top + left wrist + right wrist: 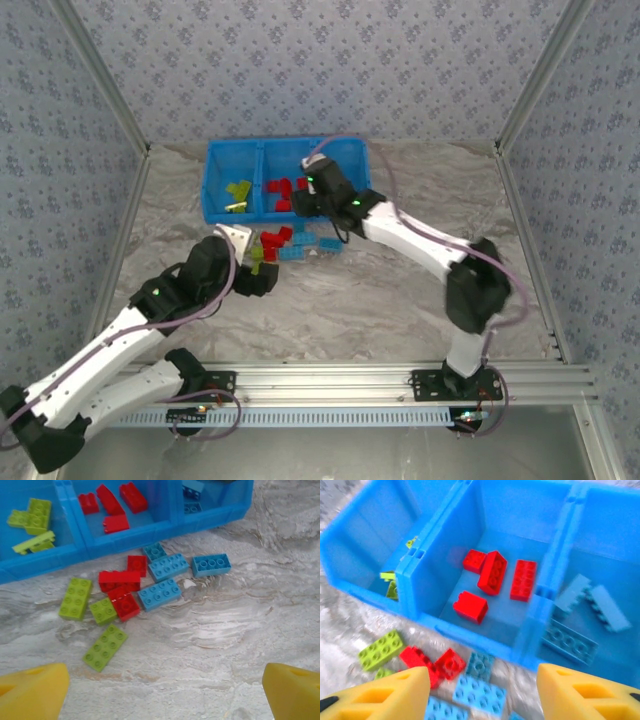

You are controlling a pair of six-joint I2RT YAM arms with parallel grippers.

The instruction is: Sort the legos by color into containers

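Spread wide at the left gripper (165, 692), with nothing between the yellow fingers (32, 690). Hovering just near of the loose legos (119, 580) on the table (225, 630): green, red and light blue packed together, several touching. Parted too at the right gripper (482, 690), empty, poised over the near wall of the containers (475, 637), about where middle meets right compartment. Already sorted inside: green left, red middle, blue right. Could easily pinch two colours at once, given how tightly red sits against green in that pile. Might shove neighbours aside on closing. Could also clip that wall on a low sweep, or knock arm against arm, with both reaching toward one small pile.
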